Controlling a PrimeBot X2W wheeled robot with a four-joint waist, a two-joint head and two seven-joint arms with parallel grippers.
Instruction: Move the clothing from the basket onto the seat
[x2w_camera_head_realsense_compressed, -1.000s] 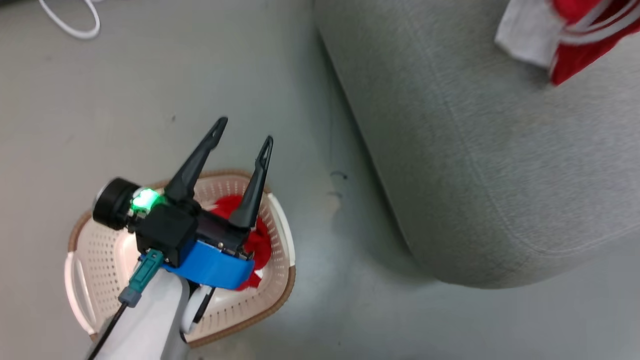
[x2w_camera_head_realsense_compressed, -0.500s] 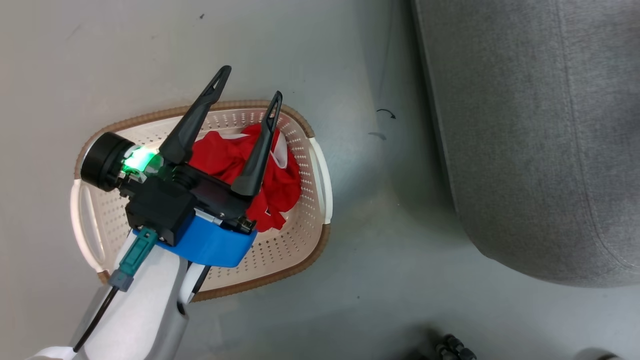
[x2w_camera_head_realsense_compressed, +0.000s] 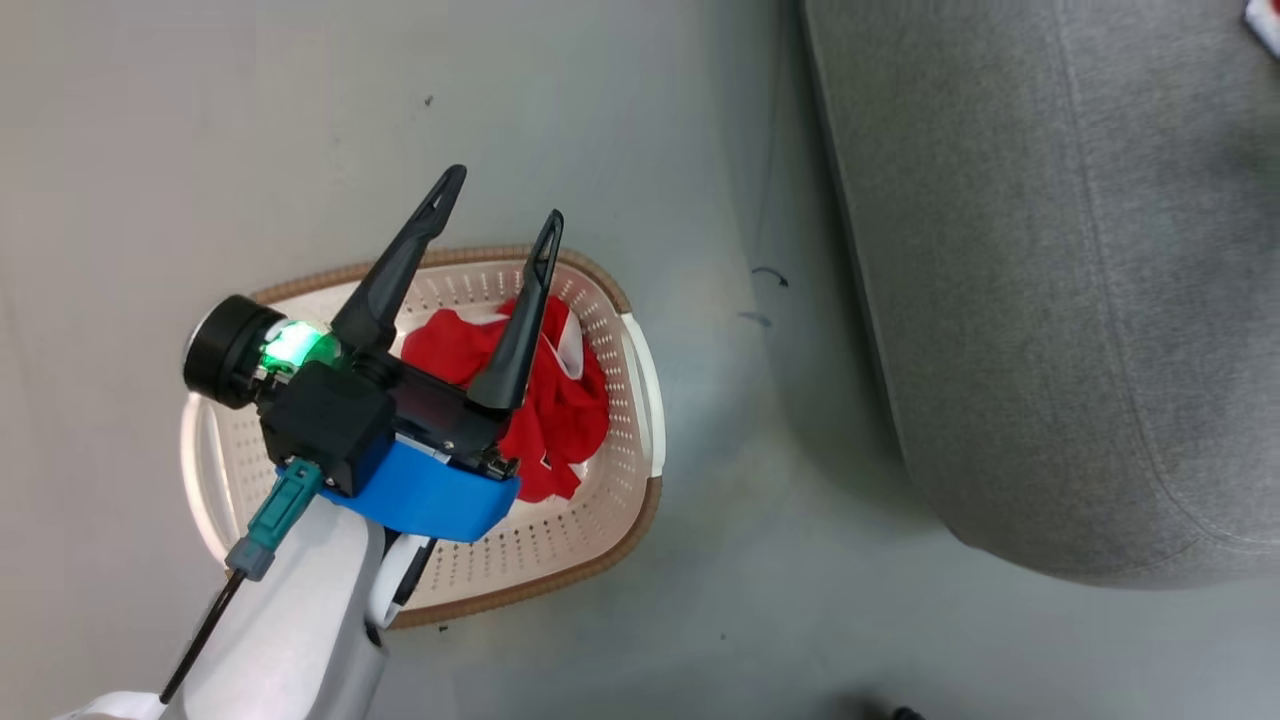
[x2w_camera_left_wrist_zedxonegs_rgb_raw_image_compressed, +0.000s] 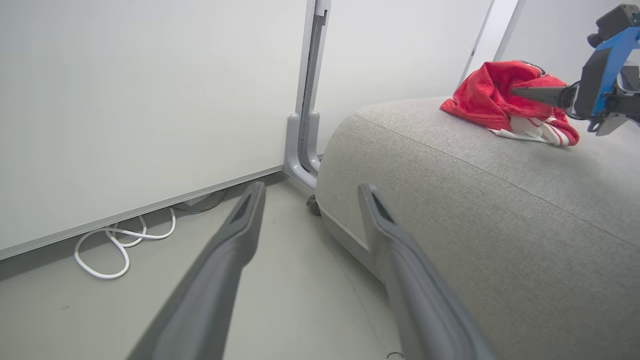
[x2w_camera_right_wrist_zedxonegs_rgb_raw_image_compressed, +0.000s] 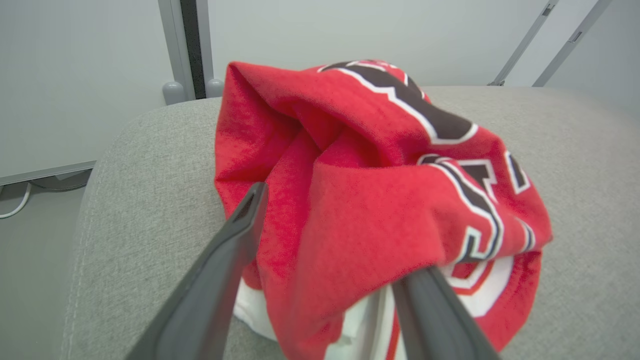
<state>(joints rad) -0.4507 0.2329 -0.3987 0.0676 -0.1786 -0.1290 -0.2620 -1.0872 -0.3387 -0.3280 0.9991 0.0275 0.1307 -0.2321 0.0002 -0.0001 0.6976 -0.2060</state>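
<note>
Your left gripper (x2w_camera_head_realsense_compressed: 504, 195) is wide open and empty, pointing past the basket (x2w_camera_head_realsense_compressed: 560, 535); the shorts (x2w_camera_head_realsense_compressed: 565, 420) lie beneath it, so tip down.

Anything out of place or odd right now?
Nothing damaged or spilled. The jersey lies crumpled on the seat; the other red garment sits bunched in the basket. A white cable loops loose on the floor.

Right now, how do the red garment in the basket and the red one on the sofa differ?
The jersey lies on the grey sofa, showing black-and-white lettering; the other garment lies in the basket, showing white trim, no lettering. The right pincer straddles the jersey, open; the left pincer, above the other garment, holds nothing. Both are bright red and crumpled.
</note>
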